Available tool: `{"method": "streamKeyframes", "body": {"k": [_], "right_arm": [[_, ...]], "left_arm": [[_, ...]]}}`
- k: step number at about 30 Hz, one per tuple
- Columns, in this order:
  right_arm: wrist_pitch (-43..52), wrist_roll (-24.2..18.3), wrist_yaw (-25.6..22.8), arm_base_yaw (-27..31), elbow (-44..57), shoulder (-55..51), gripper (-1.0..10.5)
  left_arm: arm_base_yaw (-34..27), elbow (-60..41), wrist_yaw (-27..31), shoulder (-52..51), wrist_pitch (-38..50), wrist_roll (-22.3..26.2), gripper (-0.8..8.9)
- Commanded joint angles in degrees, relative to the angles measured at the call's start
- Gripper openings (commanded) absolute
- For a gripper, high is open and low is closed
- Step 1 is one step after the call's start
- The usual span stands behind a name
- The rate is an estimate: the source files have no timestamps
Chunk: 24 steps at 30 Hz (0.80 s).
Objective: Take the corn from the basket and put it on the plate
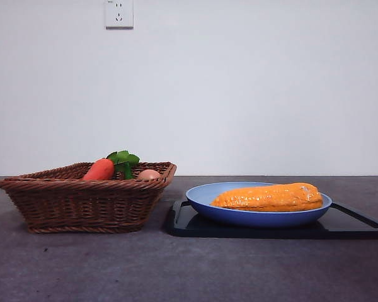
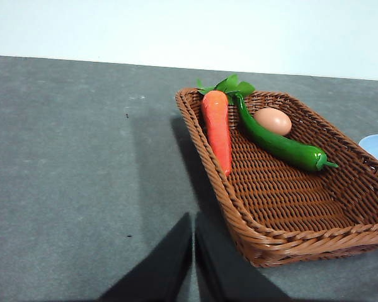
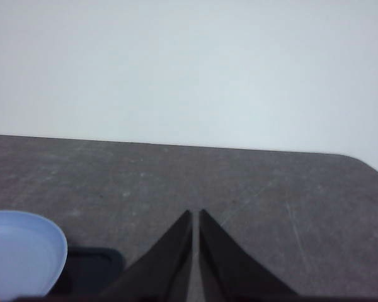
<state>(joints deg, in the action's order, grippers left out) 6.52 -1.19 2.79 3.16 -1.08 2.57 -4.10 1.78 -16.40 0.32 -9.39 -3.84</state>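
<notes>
The yellow-orange corn [image 1: 268,196] lies on its side in the light-blue plate [image 1: 258,217] at the right of the front view. The brown wicker basket [image 1: 82,195] stands at the left with no corn in it. In the left wrist view my left gripper [image 2: 193,220] is shut and empty, held above the table beside the basket [image 2: 290,239]. In the right wrist view my right gripper [image 3: 195,217] is shut and empty, off to the side of the plate [image 3: 19,251]. Neither arm shows in the front view.
A carrot [image 2: 217,129] with green leaves, a green pepper [image 2: 277,141] and an egg [image 2: 272,121] lie in the basket. The plate rests on a flat black tray [image 1: 359,223]. A white wall with a socket [image 1: 119,14] stands behind the dark grey table.
</notes>
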Motion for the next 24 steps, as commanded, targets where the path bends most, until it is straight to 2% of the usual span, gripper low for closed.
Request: {"method": "streamKeyframes", "body": {"k": [1,16,24], "right_arm": [[-1.3,1.4,-0.3,0.1,0.5,-1.3,0.0],[-16.3,1.8,-0.3,0.1,0.5,-2.4,0.0],[-16.2,1.9,-0.2,0.1,0.5,-2.4,0.0]], "left_arm": [[-0.1,-1.6,0.1,0.0,0.3,-0.1,0.08],[-0.1,-1.6,0.1,0.0,0.3,-0.1,0.08],[-0.1,-1.6,0.1,0.0,0.3,-0.1,0.08]]}}
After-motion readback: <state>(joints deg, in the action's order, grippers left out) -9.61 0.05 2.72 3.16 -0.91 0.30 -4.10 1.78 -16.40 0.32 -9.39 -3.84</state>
